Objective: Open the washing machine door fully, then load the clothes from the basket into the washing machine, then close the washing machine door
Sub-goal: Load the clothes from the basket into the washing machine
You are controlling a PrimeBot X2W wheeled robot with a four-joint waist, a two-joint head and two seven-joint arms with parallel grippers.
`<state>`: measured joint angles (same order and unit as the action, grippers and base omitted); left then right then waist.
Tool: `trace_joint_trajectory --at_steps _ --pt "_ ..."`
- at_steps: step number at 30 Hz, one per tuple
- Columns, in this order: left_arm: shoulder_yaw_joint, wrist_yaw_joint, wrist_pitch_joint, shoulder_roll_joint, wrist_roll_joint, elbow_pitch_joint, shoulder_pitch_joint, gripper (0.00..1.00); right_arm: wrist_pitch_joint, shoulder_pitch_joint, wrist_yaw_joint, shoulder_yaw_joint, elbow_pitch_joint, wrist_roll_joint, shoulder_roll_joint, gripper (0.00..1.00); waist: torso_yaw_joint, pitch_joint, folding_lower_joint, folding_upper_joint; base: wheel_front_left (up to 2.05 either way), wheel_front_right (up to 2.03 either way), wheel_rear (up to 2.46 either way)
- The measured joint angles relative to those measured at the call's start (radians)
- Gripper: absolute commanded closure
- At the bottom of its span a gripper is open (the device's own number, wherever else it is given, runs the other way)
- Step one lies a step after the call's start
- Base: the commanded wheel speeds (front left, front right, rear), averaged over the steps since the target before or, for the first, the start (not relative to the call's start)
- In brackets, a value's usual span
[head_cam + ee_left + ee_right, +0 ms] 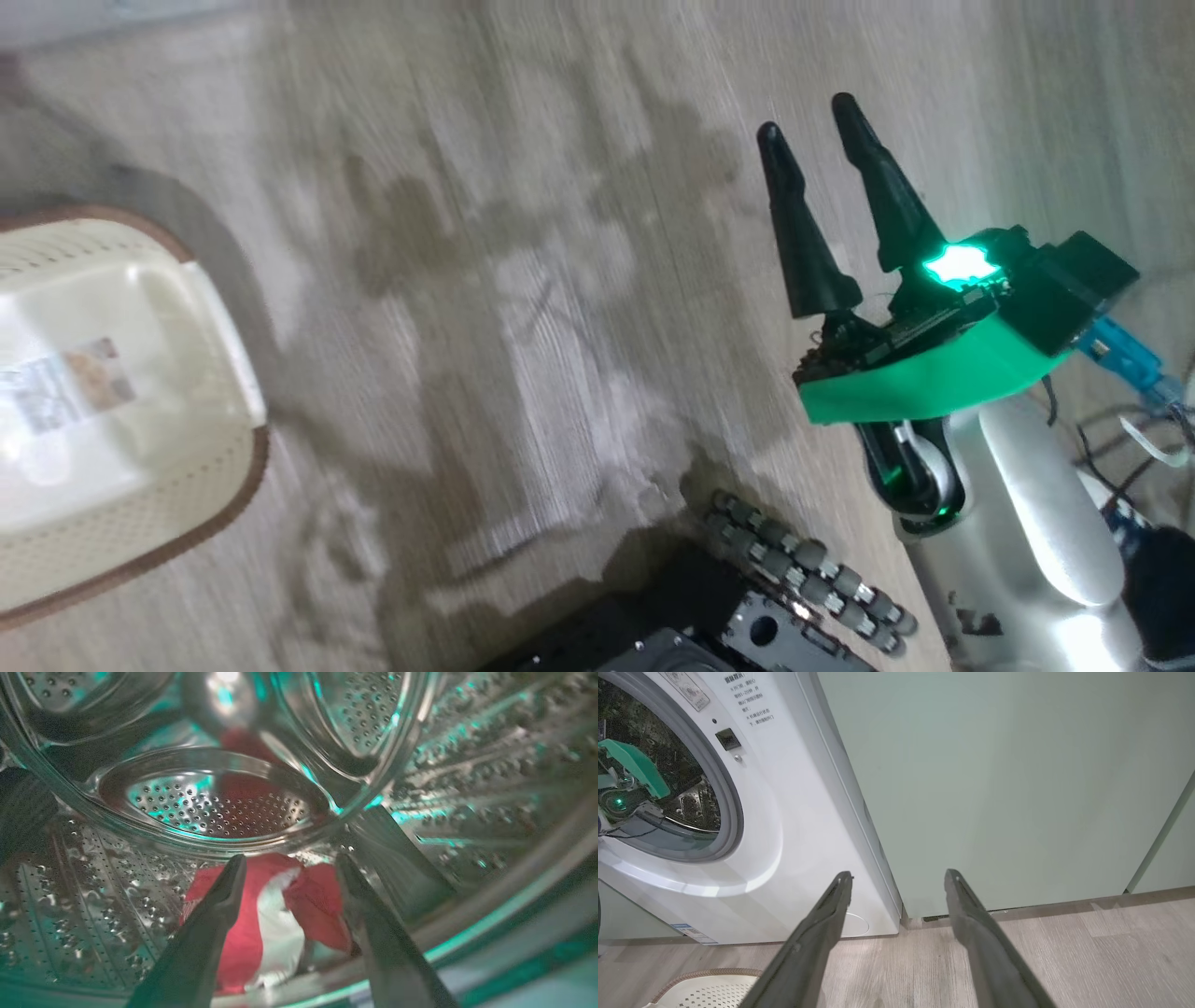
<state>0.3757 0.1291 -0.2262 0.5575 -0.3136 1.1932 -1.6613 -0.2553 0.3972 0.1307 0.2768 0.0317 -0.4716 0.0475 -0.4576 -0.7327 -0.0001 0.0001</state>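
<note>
The bright red fabric garment with white cloth [317, 900] lies in the white front-loading washing machine [798, 812], just beyond the left gripper [289, 868], which is spread wide. The right gripper [808, 117] is wide too, holding nothing. The paper sticker [70, 383] in the cream perforated plastic basket [93, 252] and the washer's printed lines [749, 704] are unreadable.

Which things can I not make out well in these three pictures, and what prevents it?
The basket: the head view is blurred, its left edge cuts the basket off; the sticker is unreadable.
The clothes: in the left wrist view, fingers of the left gripper cover parts.
The washing machine: the right wrist view's left edge cuts its front, so the door's position is unknown; label text too small.
</note>
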Motion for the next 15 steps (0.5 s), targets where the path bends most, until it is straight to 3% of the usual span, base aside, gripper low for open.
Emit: trace_joint_trajectory --at_steps 10,15 --pt "0.025 0.000 -0.022 -0.092 -0.106 -0.018 0.203 0.00 0.000 -0.030 0.000 -0.080 0.027 0.081 0.000 0.00 0.079 0.134 0.0000 0.0000 0.00 0.00 0.00" --pt "0.032 0.000 -0.023 -0.136 -0.199 -0.093 0.356 0.00 0.000 -0.067 0.000 -0.122 0.040 0.129 0.001 0.00 0.137 0.214 0.0000 0.0000 0.00 0.00 0.00"
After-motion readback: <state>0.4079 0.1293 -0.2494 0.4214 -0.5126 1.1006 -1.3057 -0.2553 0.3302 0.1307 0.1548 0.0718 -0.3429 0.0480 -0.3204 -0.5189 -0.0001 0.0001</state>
